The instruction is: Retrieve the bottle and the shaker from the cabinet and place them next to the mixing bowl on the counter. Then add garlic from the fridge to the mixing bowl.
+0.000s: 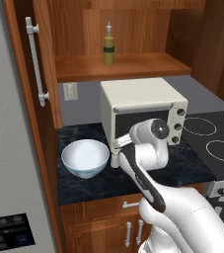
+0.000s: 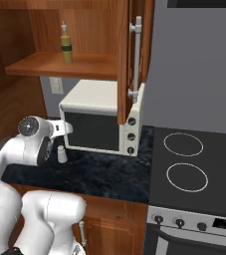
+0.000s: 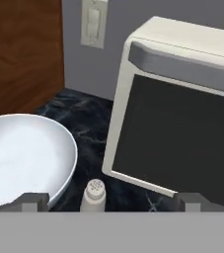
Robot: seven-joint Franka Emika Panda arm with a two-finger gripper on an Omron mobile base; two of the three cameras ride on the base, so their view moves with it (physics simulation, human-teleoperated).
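Note:
The white shaker [image 3: 93, 194] stands upright on the dark counter, between the white mixing bowl [image 3: 19, 158] and the toaster oven [image 3: 182, 123]. My gripper [image 3: 111, 202] hovers just over it, open, its fingertips [image 3: 34, 200] spread wide on either side and not touching it. From the left base view the shaker [image 1: 115, 159] sits right of the bowl [image 1: 85, 157], under my hand. The olive bottle [image 1: 108, 45] stands on the open cabinet's shelf, and it appears as the bottle [image 2: 66, 45] in the right base view. No garlic is in sight.
The toaster oven [image 1: 143, 106] takes up the counter's back below the shelf. Both cabinet doors hang open, the left door [image 1: 39, 59] and the right door [image 2: 132, 60]. A black stove [image 2: 194, 164] lies to the right, the fridge [image 1: 5, 148] to the left.

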